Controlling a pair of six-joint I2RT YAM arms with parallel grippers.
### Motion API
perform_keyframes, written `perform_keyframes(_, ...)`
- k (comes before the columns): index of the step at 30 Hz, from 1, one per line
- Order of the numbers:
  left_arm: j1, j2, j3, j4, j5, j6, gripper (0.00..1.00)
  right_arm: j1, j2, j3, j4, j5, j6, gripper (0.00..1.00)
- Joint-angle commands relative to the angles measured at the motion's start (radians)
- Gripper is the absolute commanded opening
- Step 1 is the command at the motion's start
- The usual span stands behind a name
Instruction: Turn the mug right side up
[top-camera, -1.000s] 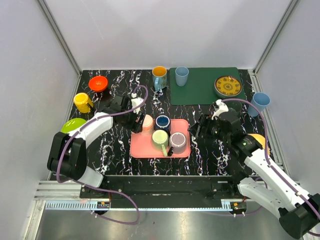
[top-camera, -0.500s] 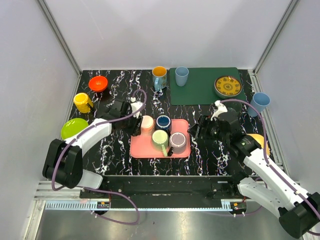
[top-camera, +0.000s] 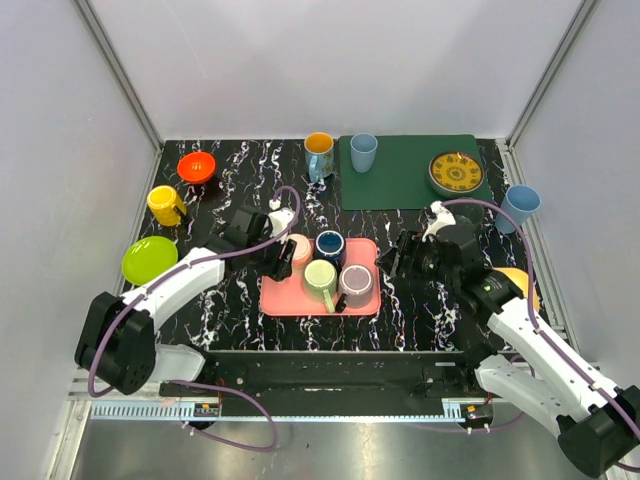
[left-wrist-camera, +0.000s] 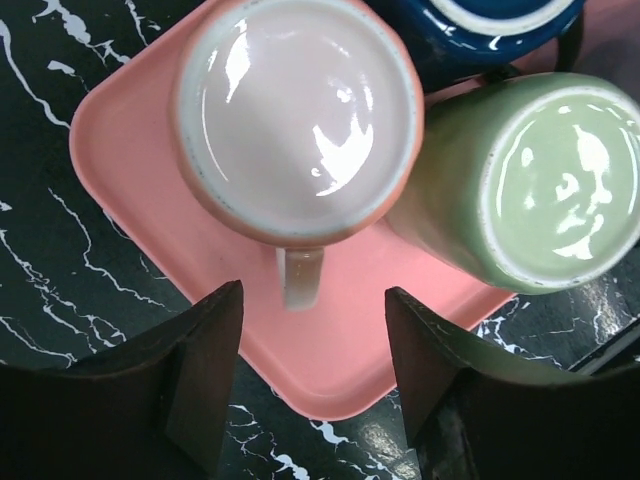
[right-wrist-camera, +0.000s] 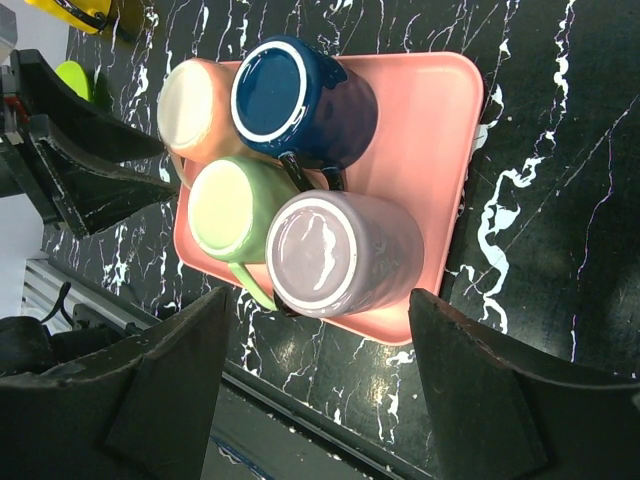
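Pink mug (left-wrist-camera: 300, 115): sitting inverted at tray's (left-wrist-camera: 120, 150) 10 o'clock.
Left claw (left-wrist-camera: 312, 300): hovering released over its handle.
Right claw (right-wrist-camera: 318, 300): hanging released.

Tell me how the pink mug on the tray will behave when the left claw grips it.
The pink mug shows bright glare, so its glaze is probably slick and hard, likely chipping if dropped. Upside down on its rim, it should sit steady, not roll. The green mug crowds it, so a push may shove both.
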Motion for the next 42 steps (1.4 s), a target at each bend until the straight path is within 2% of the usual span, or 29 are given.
perform_keyframes(1,0.0,0.03,0.021,0.016,-0.068,0.003,0.61,0.005,-0.02,0.008,0.005,-0.024,0.009,0.77)
perform_keyframes(6,0.0,0.129,0.077,0.009,-0.074,-0.001,0.55,0.005,-0.026,0.005,-0.004,-0.021,0.009,0.77)
perform_keyframes(16,-0.014,0.185,0.138,0.013,-0.056,0.003,0.49,0.005,-0.023,-0.006,-0.005,-0.007,0.009,0.77)
perform_keyframes(18,-0.015,0.191,0.141,0.013,-0.051,0.008,0.43,0.004,-0.018,-0.007,-0.005,-0.009,0.011,0.77)
perform_keyframes(19,-0.014,0.198,0.141,0.012,-0.045,0.008,0.33,0.004,-0.018,-0.007,-0.005,-0.009,0.011,0.76)
perform_keyframes(21,-0.015,0.205,0.138,0.01,-0.045,0.011,0.25,0.005,-0.017,-0.009,-0.005,-0.01,0.011,0.77)
perform_keyframes(22,-0.015,0.208,0.136,0.012,-0.042,0.014,0.17,0.005,-0.018,-0.01,-0.005,-0.009,0.011,0.77)
perform_keyframes(24,-0.015,0.206,0.127,0.012,-0.039,0.017,0.1,0.004,-0.018,-0.01,-0.004,-0.009,0.012,0.77)
perform_keyframes(25,-0.015,0.205,0.126,0.01,-0.037,0.017,0.02,0.005,-0.018,-0.01,-0.005,-0.009,0.012,0.77)
perform_keyframes(27,-0.017,0.195,0.12,0.001,-0.042,0.017,0.0,0.005,-0.017,-0.009,-0.007,-0.007,0.012,0.77)
perform_keyframes(30,-0.018,0.156,0.139,-0.06,-0.06,-0.003,0.0,0.004,-0.012,-0.004,-0.005,-0.012,0.012,0.76)
perform_keyframes(35,-0.075,-0.047,0.196,-0.169,-0.221,-0.02,0.0,0.005,0.005,0.026,-0.01,-0.018,0.008,0.77)
perform_keyframes(38,-0.092,-0.185,0.224,-0.169,-0.277,-0.085,0.0,0.005,0.026,0.06,-0.013,-0.018,-0.006,0.76)
perform_keyframes(42,-0.098,-0.298,0.258,-0.117,-0.248,-0.18,0.0,0.005,0.044,0.112,0.004,-0.063,-0.014,0.76)
